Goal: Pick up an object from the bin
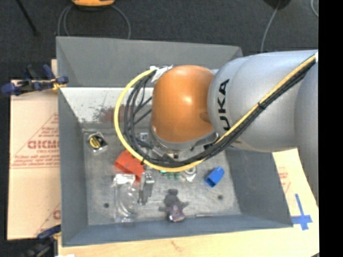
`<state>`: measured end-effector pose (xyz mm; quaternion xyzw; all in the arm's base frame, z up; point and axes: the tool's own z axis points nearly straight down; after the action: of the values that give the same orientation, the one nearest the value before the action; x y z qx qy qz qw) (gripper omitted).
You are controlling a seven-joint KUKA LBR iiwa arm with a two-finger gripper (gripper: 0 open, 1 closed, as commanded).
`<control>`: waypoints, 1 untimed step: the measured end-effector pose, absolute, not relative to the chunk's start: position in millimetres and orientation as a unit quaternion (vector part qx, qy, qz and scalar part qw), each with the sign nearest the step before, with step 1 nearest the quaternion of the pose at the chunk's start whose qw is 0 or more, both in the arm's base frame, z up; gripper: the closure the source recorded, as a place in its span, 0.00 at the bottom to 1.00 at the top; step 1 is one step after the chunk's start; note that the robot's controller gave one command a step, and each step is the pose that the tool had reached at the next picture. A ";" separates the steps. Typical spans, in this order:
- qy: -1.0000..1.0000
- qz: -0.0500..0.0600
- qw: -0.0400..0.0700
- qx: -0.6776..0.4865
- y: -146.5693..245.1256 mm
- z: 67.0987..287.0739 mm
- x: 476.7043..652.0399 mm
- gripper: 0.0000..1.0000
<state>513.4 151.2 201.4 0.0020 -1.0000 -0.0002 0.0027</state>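
My gripper [144, 188] reaches down into the front left part of the bin from under the orange wrist cover. It is right beside an orange-red block [126, 163] on its upper left. A crumpled clear plastic piece [124, 198] lies at its lower left, touching or nearly touching it. A dark purple figure [172, 206] lies to its right near the front wall. The cover hides most of the gripper.
A blue block [214, 176] sits at the right of the floor. A small black and yellow round thing [96, 141] lies at the left. Green and white bits [181, 172] peek out beneath the wrist cables. The arm covers the bin's middle and back.
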 end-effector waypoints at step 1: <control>-1.000 0.001 0.001 0.018 121.7 84.5 569.4 0.00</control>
<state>569.4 121.7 84.5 0.0177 -0.9998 0.0012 0.0010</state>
